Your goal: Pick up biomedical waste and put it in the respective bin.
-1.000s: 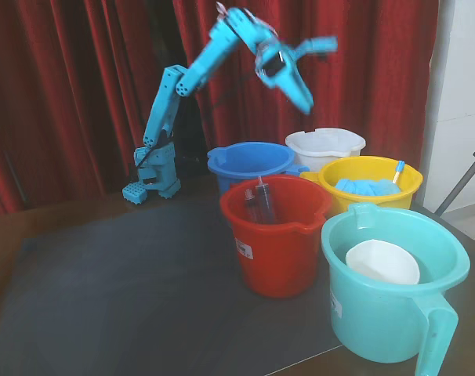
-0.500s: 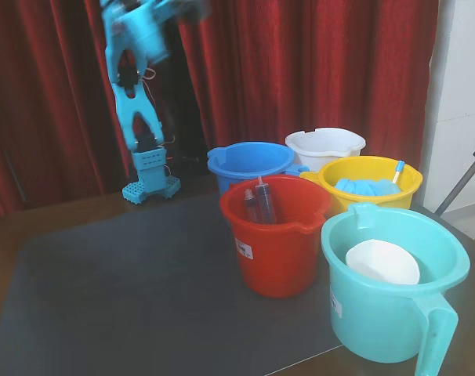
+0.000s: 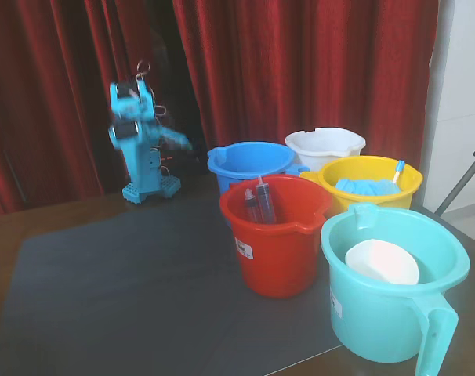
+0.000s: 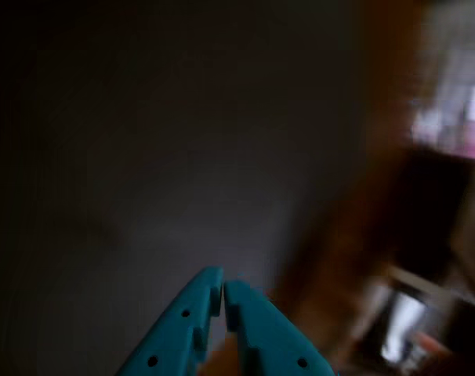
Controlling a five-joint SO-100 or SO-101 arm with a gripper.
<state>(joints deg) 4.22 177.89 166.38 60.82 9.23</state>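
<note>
Arm (image 3: 143, 141): folded low over its own base at the back left of the table, well to the left of the red bucket in the fixed view; blurred.
Gripper (image 4: 222, 288): in the wrist view two turquoise fingers (image 4: 186, 325) rise from the bottom edge, tips together with only a thin slit between them, nothing held; they hang over the dark mat. In the fixed view the gripper is too blurred to read.
Mat (image 3: 128, 298): dark grey sheet covering the table (image 3: 2, 235) left of and under the red bucket.
Red bucket (image 3: 277, 239): the landmark, standing near the middle of the bucket group; two syringes (image 3: 261, 202) with dark fluid stand tilted inside it.
Blue bucket (image 3: 249, 163): royal blue, just behind the red bucket and slightly left; its upper inside shows from this angle.
White bucket (image 3: 325, 145): behind and to the right of the red bucket.
Yellow bucket (image 3: 371, 182): right of the red bucket, just behind the turquoise one; pale blue material lies in it, with a thin stick at its right rim.
Turquoise bucket (image 3: 394, 294): in front and right of the red bucket, handle toward the camera, a white bowl (image 3: 382, 262) inside.
Biomedical waste: the small clear tube cannot be made out in either view.
</note>
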